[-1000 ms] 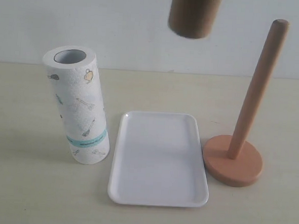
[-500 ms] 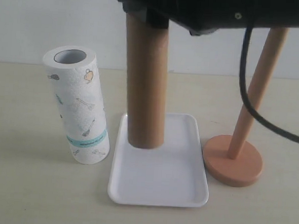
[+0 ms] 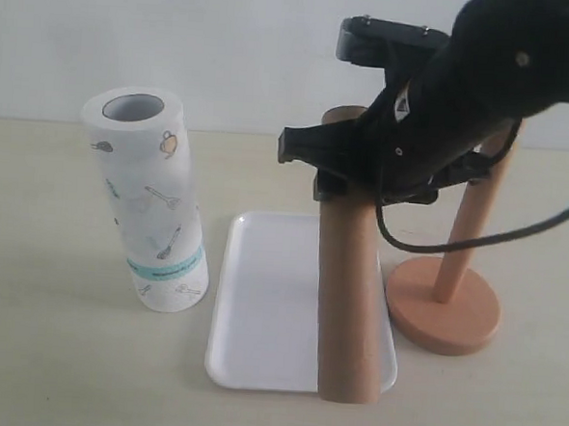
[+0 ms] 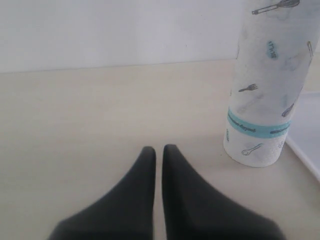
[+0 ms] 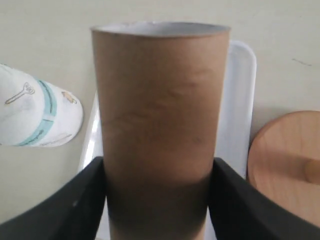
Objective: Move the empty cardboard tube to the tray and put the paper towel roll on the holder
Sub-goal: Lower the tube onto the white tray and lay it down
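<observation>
Exterior view is showing the right hand (image 3: 359,174) clamping the empty cardboard tube (image 3: 348,304) near its top end. Its fingers are pressing on both sides, so the hand is standing part open around the tube's width. Tube is hanging upright, its lower end sitting over the near right corner of the tray (image 3: 259,308). I'm not able to tell whether it is touching the tray or hovering just above.

Tray is lying flat on the worktop (image 3: 52,373), between the paper towel roll (image 3: 150,205) and the holder (image 3: 443,314). Roll is standing on end just left of the tray, leaning slightly, hollow core facing up. Holder is standing right of the tray, base close to the tray's edge, pole upright and partly hiding behind the arm.

Right wrist view is showing the grip: black fingers (image 5: 80,200) flanking the brown tube, with the tray and holder base below. Left wrist view is showing the left hand (image 4: 158,150) closed, fingertips almost meeting, gripping nothing. It is held well above the worktop with the roll near it.
</observation>
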Tool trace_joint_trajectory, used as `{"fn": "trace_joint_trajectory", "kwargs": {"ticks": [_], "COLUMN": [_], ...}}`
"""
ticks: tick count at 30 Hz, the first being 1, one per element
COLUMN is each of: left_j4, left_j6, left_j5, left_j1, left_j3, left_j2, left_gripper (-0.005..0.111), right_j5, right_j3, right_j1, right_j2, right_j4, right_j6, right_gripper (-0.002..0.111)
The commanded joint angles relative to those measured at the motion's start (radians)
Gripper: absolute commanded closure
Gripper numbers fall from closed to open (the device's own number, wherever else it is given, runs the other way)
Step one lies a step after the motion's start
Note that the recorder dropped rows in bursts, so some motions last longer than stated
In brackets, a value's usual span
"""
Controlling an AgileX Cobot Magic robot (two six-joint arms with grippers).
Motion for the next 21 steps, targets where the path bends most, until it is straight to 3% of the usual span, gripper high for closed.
{"fn": "trace_joint_trajectory", "kwargs": {"ticks": [1, 7, 15, 21], "left_j4": [-0.007, -0.007, -0.007, -0.007], "left_j6": [0.003, 0.003, 0.003, 0.003], "left_j5": [-0.001, -0.001, -0.001, -0.001], "left_j1": [0.002, 0.002, 0.002, 0.002], "left_j3": [0.003, 0.003, 0.003, 0.003], "left_j2": [-0.003, -0.003, -0.003, -0.003], "left_gripper": [0.103, 0.103, 0.103, 0.103], "right_j5": [0.095, 0.325, 0.484, 0.493], "right_j3": [-0.130, -0.328, -0.558, -0.588], "right_j1": [-0.037, -0.040, -0.047, -0.123], "right_j2": [0.080, 0.212, 0.405, 0.487], "right_j4": [0.126, 0.126, 0.129, 0.314], "right_j6": [-0.140, -0.200, -0.213, -0.262], "right_gripper": [0.109, 0.109, 0.109, 0.109]}}
